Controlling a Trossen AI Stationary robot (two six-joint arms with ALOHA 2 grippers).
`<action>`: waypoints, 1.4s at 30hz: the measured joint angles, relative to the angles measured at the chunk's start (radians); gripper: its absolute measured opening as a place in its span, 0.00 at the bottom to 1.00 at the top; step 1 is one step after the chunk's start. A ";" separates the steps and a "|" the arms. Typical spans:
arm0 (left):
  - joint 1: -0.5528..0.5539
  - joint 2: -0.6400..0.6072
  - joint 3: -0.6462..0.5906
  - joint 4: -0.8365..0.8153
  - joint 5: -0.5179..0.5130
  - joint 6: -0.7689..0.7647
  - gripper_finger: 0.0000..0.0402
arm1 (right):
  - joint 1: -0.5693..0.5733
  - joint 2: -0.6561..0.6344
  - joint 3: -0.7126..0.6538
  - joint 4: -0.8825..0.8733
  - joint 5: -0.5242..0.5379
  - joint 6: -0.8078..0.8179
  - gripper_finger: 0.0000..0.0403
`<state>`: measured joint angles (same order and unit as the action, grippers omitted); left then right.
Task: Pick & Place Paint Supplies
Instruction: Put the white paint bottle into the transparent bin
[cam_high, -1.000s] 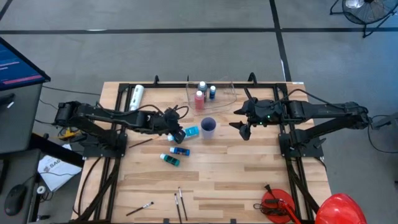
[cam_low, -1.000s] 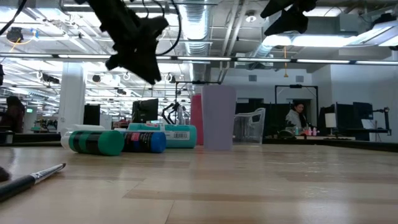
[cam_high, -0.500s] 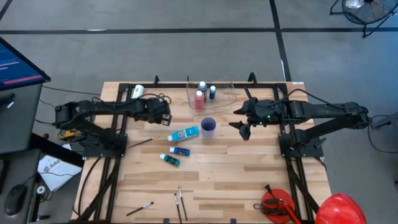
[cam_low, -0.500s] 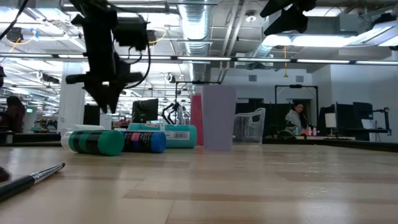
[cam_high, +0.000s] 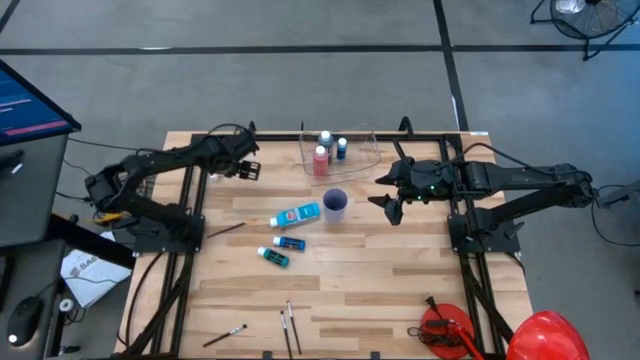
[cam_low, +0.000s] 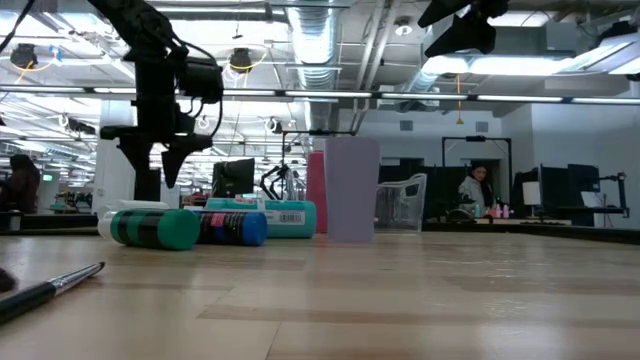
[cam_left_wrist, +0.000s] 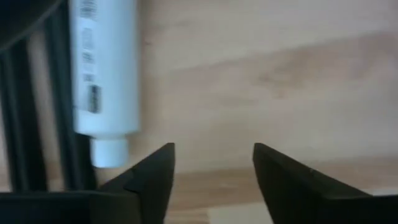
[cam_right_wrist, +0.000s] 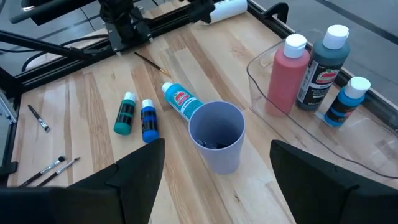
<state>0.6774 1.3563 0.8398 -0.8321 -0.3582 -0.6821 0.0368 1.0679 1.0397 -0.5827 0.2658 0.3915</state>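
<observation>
White tube (cam_left_wrist: 104, 74) w/ white cap lies flat; left tool (cam_left_wrist: 211, 165) spread, empty; right tool (cam_right_wrist: 211, 163) wide.

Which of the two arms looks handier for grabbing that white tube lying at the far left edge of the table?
The left. Its gripper hangs open near the white tube, with nothing held. The right gripper, also open and empty, hovers past the purple cup, much farther away.

Pale, matt wood planks with visible grain make up my table (cam_high: 400, 290). My left gripper (cam_left_wrist: 211, 180), in matt black plastic, hangs by a smooth white plastic tube (cam_left_wrist: 104, 81). The tub (cam_right_wrist: 348, 155) is clear, glossy plastic; the cup (cam_right_wrist: 216, 137) looks like matt plastic.
</observation>
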 joint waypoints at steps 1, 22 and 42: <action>0.020 0.000 0.000 0.001 -0.001 0.011 0.58 | 0.000 0.000 0.000 0.000 -0.001 0.002 0.70; 0.268 0.039 0.000 0.115 0.064 0.129 0.74 | 0.068 0.000 0.000 -0.001 -0.003 0.035 0.70; 0.252 0.126 0.000 0.145 -0.030 0.018 0.74 | 0.068 0.000 0.000 -0.016 -0.003 0.054 0.70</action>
<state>0.9298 1.4824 0.8394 -0.6869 -0.3883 -0.6637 0.1047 1.0683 1.0401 -0.5987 0.2626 0.4458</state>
